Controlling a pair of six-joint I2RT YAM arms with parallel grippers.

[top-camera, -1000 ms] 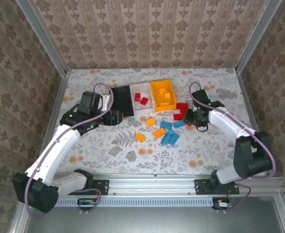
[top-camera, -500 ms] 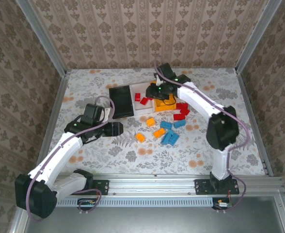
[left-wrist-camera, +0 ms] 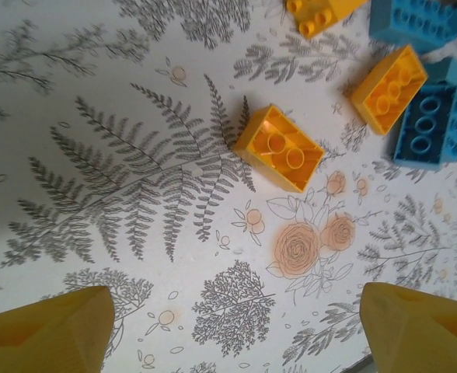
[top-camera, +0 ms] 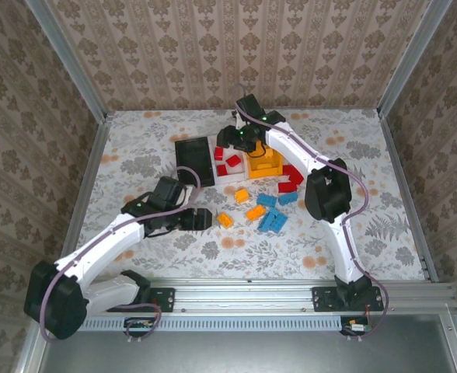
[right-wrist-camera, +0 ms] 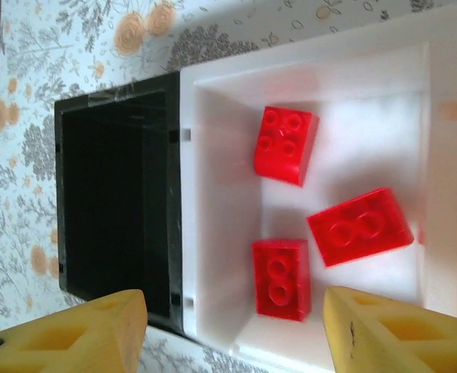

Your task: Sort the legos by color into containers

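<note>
Both arms have shifted within the last second. The left gripper (top-camera: 201,219) has slid toward the loose bricks at the middle of the surface (top-camera: 135,148). The right gripper (top-camera: 227,140) has swung over from the right side and now hangs above the white bin (top-camera: 228,176), which holds three red bricks (top-camera: 235,161) where two lay before.

From above, the black bin (top-camera: 195,159), the white bin and the orange bin (top-camera: 253,169) stand side by side, touching, near the far edge. Loose orange bricks (top-camera: 255,211), blue bricks (top-camera: 273,221) and more red ones lie just on the near side of the bins. One orange brick (top-camera: 225,220) sits just beside the left gripper.

At the left wrist, the jaws stand wide apart with nothing between the yellow fingertips (left-wrist-camera: 46,330). An orange brick (left-wrist-camera: 279,148) lies ahead on the floral surface, and further orange and blue bricks (left-wrist-camera: 430,124) lie toward the upper right.

At the right wrist, the jaws are also spread wide and empty. Three red bricks (right-wrist-camera: 285,145) lie apart on the white bin's floor (right-wrist-camera: 353,132), with the black bin (right-wrist-camera: 112,202) touching its side.
</note>
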